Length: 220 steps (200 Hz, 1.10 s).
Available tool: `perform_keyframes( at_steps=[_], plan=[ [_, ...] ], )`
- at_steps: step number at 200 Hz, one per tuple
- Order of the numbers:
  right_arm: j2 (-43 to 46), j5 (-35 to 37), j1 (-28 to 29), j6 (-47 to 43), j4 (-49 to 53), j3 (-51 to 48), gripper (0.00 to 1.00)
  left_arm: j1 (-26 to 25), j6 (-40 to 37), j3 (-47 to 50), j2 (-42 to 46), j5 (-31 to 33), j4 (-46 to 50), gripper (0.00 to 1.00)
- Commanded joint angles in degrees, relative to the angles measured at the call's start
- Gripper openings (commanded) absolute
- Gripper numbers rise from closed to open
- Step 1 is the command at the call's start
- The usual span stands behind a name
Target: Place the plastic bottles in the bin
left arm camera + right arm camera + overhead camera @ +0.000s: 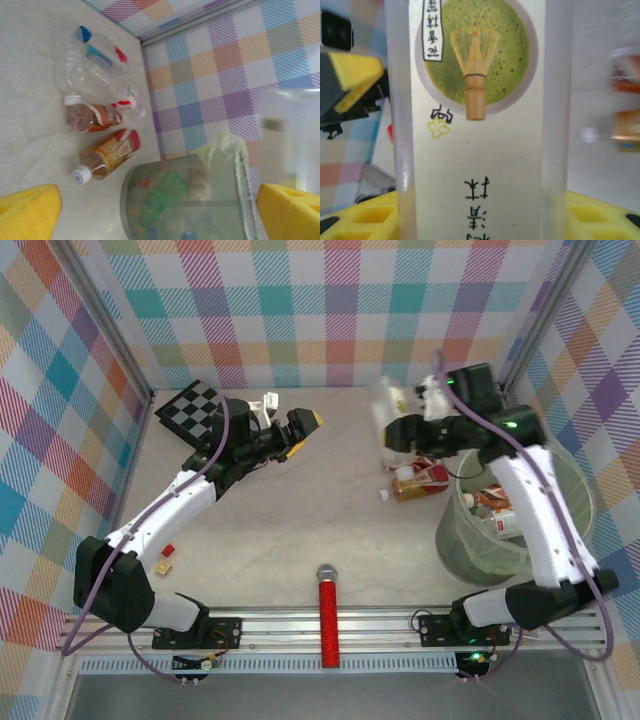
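Lab test cell, plaid walls (330, 310), aluminium rails (300, 625)

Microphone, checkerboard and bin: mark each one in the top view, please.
microphone (327, 625), top external view, on its red handle.
checkerboard (192, 410), top external view, on the board's middle.
bin (455, 542), top external view, on its left wall.

Bright, even light, faint shadows; held bottle (385, 405) motion-smeared overhead (wrist views soft, yellow fingers (27, 210) blurred).

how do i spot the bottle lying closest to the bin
Find the large round translucent pale-green bin at the table's right. Just left of it lies a white-capped clear plastic bottle. Unlike its neighbours, its label is yellow-orange with a red end.
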<state>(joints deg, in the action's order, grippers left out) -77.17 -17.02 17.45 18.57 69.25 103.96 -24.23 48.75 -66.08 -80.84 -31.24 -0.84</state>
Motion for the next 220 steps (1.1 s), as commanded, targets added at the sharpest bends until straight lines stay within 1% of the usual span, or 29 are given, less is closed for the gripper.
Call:
perform_keyframes(
  at_steps=[1,28,45,61,78,94,109,113,124,171,193,220],
  plan=[
    [2.28,12.52,-3.93,-1.06,16.43,6.48,0.0,0.27,-4.14,-3.43,-3.04,3.04,5.57,0.98],
    [1.48,21.03,-10.19,-0.73,28.53,14.3,0.0,0.24,-7.34,-5.88,-5.46,6.22,10.68,0.98],
    [1.09,25.76,-14.09,-0.93,33.18,17.45,0.0,0.24,-9.07,-6.81,-6.55,7.28,12.66,0.98],
    [2.87,26.37,-19.48,-1.15,33.15,15.93,0.0,0.27,-10.52,-7.91,-7.45,8.08,14.24,0.98],
    [3.18,25.7,-25.76,-2.3,33.04,12.16,0.0,0.28,-11.8,-8.78,-8.15,8.71,15.46,0.98],
    [2.75,24.3,-29.17,-3.1,32.77,8.1,0.0,0.24,-12.84,-9.11,-8.29,9.14,16.2,0.97],
    [2.76,23.82,-30.27,-2.72,32.26,4.56,0.0,0.23,-13.86,-9.23,-8.36,9.36,16.25,0.97],
    [2.89,23.7,-30.64,-2.66,32.0,3.41,0.0,0.26,-14.16,-9.29,-8.29,9.44,18.15,0.97],
    [3.39,23.17,-31.71,-2.42,30.99,0.29,0.0,0.26,-14.76,-9.34,-8.2,9.5,18.71,0.97],
    [5.11,20.53,-34.69,-2.83,24.12,-13.64,0.0,0.25,-15.59,-8.89,-8.63,8.7,18.68,0.96],
    [4.99,19.27,-34.99,-3.36,21.91,-17.49,0.0,0.25,-15.64,-8.53,-8.72,8.56,18.68,0.96],
    [6.39,16.02,-34.94,-3.79,19.67,-22.53,0.0,0.24,-15.64,-7.6,-8.42,8.83,18.35,0.95]
  ],
)
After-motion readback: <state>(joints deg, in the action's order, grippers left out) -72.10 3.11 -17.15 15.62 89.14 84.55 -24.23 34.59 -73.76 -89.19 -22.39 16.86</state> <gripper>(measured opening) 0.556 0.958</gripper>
